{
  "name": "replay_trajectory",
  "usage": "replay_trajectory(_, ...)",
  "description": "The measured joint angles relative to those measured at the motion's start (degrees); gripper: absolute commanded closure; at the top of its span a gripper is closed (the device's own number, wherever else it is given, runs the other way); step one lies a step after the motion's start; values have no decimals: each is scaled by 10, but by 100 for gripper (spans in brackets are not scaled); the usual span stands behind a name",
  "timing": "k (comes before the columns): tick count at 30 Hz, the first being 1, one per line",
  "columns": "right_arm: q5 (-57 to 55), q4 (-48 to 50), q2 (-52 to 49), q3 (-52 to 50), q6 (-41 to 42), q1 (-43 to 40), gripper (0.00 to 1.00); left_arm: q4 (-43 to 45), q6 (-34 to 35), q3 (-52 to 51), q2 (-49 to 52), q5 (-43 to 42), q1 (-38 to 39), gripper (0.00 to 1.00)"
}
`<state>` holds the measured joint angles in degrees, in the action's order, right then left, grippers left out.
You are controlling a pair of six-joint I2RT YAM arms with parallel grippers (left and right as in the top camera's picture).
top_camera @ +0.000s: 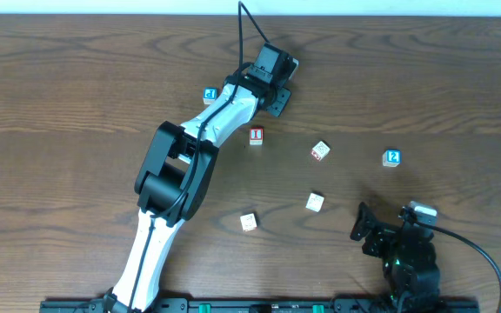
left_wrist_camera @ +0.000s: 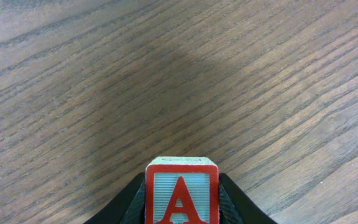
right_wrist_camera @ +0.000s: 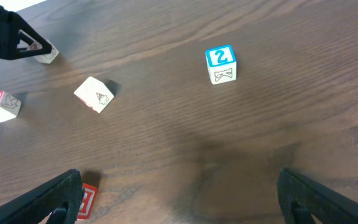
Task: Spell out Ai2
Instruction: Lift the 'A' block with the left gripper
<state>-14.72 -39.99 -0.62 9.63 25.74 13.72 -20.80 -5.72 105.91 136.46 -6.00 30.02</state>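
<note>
Red A block (left_wrist_camera: 181, 194) sits pinched in left gripper (left_wrist_camera: 181, 208); right gripper (right_wrist_camera: 179, 196) gapes.

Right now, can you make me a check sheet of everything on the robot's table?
surface: brown wood-grain table
job's things: A block, red I block and blue 2 block, far apart, not lined up
clutter: a blue block and three more blocks, scattered
grippers: left gripper shut on the A block; right gripper open, empty
cables: black cable off the left wrist; another cable by the right arm
surroundings: pale strip past the far edge; black rail at the near edge
</note>
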Motion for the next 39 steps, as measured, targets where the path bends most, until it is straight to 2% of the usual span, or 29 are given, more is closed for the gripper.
replay_trajectory(13,0,0,0,0,0,0,1,-12,10,5,0,0,0,72)
replay_trajectory(23,0,0,0,0,0,0,1,-170,12,148,1,61,0,77)
replay_trajectory(25,0,0,0,0,0,0,1,-209,14,172,1,71,0,87)
replay_trajectory(28,0,0,0,0,0,0,1,-262,29,195,1,80,0,94)
replay_trajectory(34,0,0,0,0,0,0,1,-356,99,208,1,75,-16,94)
replay_trajectory(39,0,0,0,0,0,0,1,-408,130,208,1,47,-45,94)
